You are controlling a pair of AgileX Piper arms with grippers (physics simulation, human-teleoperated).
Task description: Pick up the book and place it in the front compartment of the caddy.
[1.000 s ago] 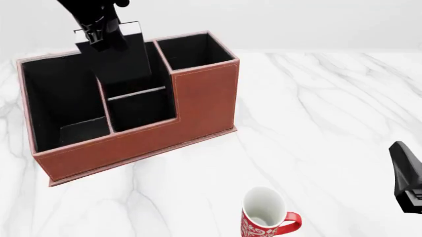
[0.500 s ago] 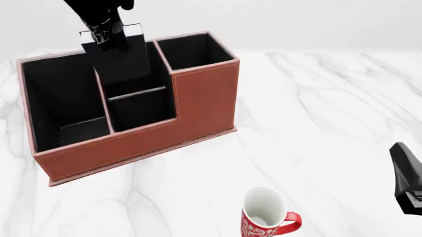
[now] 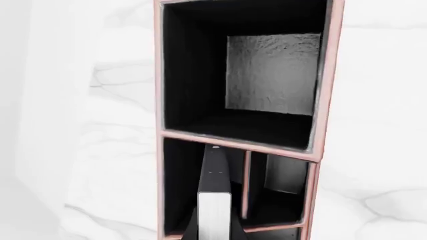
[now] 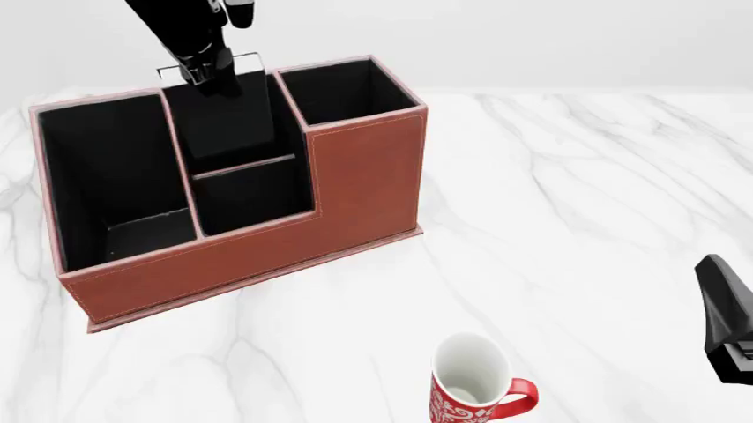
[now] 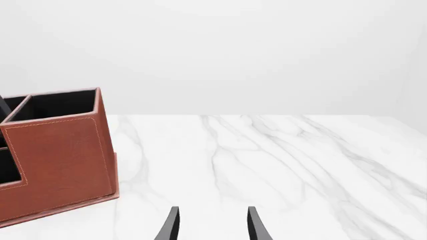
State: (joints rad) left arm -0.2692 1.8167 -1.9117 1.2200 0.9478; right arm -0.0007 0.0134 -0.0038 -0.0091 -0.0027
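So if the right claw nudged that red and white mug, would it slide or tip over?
The mug stands upright on smooth marble, so a low push would probably slide it. A push near the rim looks likelier to tip it, since it seems taller than wide. Its handle sticks out sideways, so it might also swivel.

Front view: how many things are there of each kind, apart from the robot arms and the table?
Book: 1
Caddy: 1
Mug: 1
Total: 3
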